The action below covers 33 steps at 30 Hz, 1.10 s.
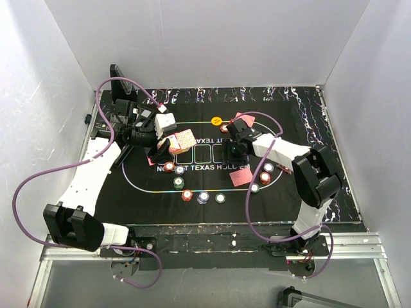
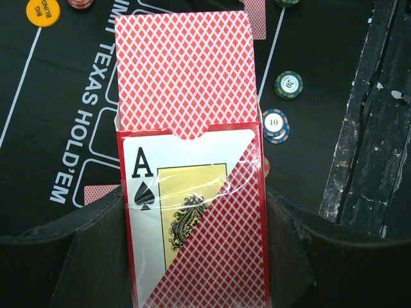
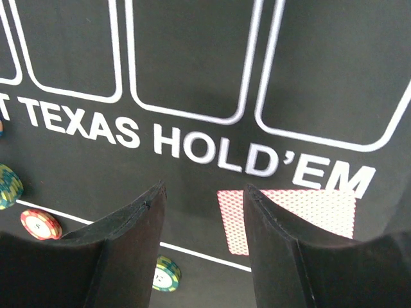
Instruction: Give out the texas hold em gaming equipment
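Note:
My left gripper is shut on a deck box printed with an ace of spades. Red-backed playing cards stick out of its open top. From above, the box hangs over the left part of the black mat. My right gripper is open and holds nothing, low over the "HOLD'EM" print. A face-down card lies partly behind its right finger. Red, green and blue-white poker chips sit in a loose arc along the mat's near line. A yellow disc lies at the far side.
Another face-down card lies near the yellow disc, with a chip beside it. More chips sit near the right arm's elbow. Purple cables loop around both arms. White walls close in the table on three sides.

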Tool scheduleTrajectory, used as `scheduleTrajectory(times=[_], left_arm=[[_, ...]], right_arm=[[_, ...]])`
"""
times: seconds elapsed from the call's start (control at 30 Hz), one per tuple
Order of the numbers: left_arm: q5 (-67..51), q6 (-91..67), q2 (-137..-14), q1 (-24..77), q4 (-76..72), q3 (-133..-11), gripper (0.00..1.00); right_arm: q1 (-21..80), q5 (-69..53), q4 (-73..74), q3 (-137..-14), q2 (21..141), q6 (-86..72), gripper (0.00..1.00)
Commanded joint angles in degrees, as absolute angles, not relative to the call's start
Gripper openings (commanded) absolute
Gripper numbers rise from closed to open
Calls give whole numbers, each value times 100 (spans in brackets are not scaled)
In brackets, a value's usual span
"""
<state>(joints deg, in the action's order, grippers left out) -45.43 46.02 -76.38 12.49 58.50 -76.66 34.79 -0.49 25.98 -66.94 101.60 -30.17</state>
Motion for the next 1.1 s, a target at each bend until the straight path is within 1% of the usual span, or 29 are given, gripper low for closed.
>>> scheduleTrajectory(times=[0.0,0.2,0.7,0.9,1.07], left_arm=[[-4702,4606,-7400,1230,5845,-7919,0],[-4658,4640,-7365,1230,5854,-7901,0],[-4685,4597,-7357,1230,5810,-7901,0],[-4685,4597,-7357,1230,5810,-7884,0],[-4685,4597,-7356,1230,5810,-7875,0]], right_arm=[[3630,263,2733,-7075,10511,-2760,58],[3691,334,2576,-6532,10459,-2926,58],[3674,923,2689,-5476,9528,-3208,58],[3665,827,2681,-5484,9334,-3191,58],[3665,528,2812,-5923,9159,-3085,61]])
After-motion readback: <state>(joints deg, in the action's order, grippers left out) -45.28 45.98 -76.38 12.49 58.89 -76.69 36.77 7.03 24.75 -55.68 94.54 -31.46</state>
